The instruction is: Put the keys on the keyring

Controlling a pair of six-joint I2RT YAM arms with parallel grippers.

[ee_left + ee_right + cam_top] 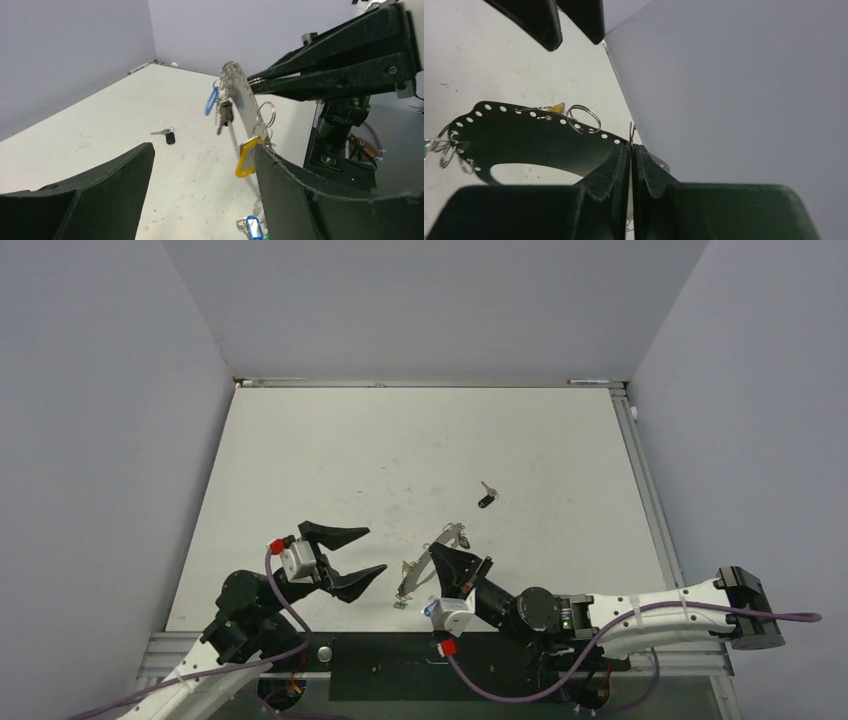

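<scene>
Grey keyring [246, 100], hung with a blue key [211, 101] and a yellow key [245, 159], is clamped between the closed fingers of the right gripper [630, 150]. Left gripper [375, 550] is held wide apart, empty, beside it.

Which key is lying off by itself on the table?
The black-headed key, flat on the table, apart from the keyring; the blue-tagged key and yellow-tagged key hang from it.

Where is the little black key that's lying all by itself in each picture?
Top external: the black key lies a bit right of the middle, beyond the keyring.
Left wrist: it lies left of the middle, to the left of the keyring.
Right wrist: not in it.
Shared landmark: the keyring with its little holes, seen in the right wrist view too.
</scene>
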